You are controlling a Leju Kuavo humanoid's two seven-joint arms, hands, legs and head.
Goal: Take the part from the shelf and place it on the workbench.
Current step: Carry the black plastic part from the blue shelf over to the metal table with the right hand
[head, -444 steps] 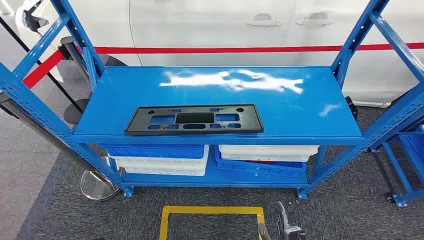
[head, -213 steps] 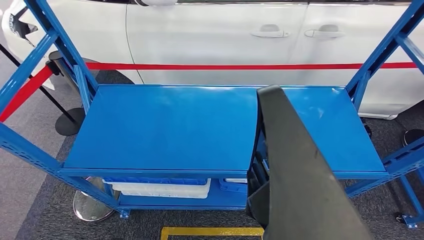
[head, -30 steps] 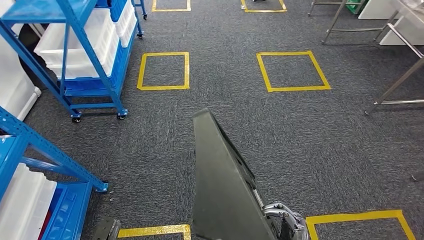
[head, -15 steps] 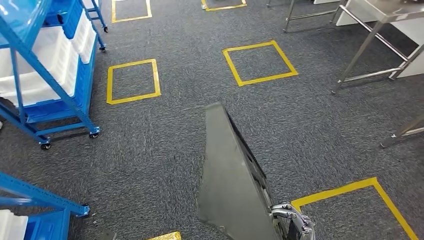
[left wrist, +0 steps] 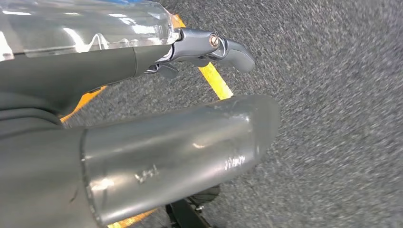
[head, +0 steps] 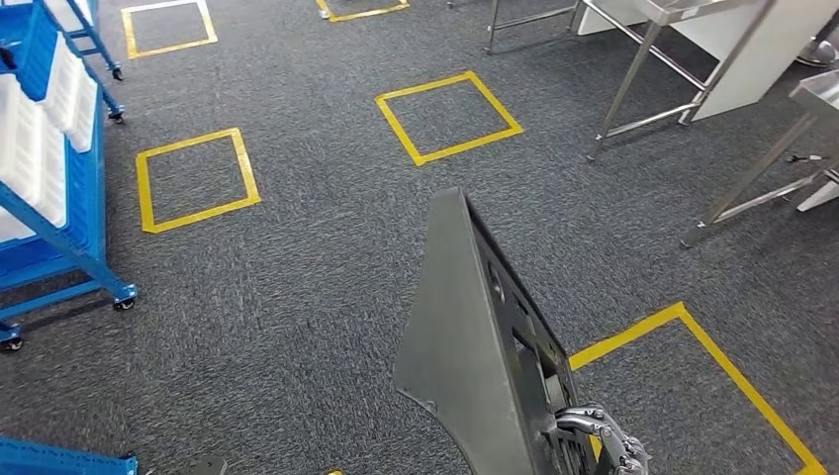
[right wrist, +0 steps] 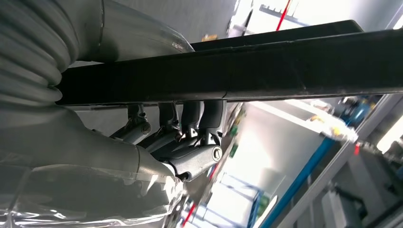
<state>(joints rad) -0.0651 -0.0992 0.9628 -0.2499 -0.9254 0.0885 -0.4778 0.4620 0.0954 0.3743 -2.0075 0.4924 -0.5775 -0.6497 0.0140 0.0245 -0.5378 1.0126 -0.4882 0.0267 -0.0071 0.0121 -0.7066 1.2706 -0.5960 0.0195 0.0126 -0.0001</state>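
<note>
Part point(head: 465, 336), dark panel, tilted on edge above grey carpet point(head: 297, 277) near a yellow floor square point(head: 693, 336), grasped by right hand point(head: 604, 440); left hand point(left wrist: 209, 47) hangs, grip state unclear.

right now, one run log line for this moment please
phase: carrying | right hand: grips flat black plastic panel, upright on edge | left hand: holds nothing | floor: grey carpet | workbench: not reached

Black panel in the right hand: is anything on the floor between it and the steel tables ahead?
Nothing visible but tape. The right hand grips the black panel on edge; between it and the steel tables lies carpet with yellow tape squares.
</note>
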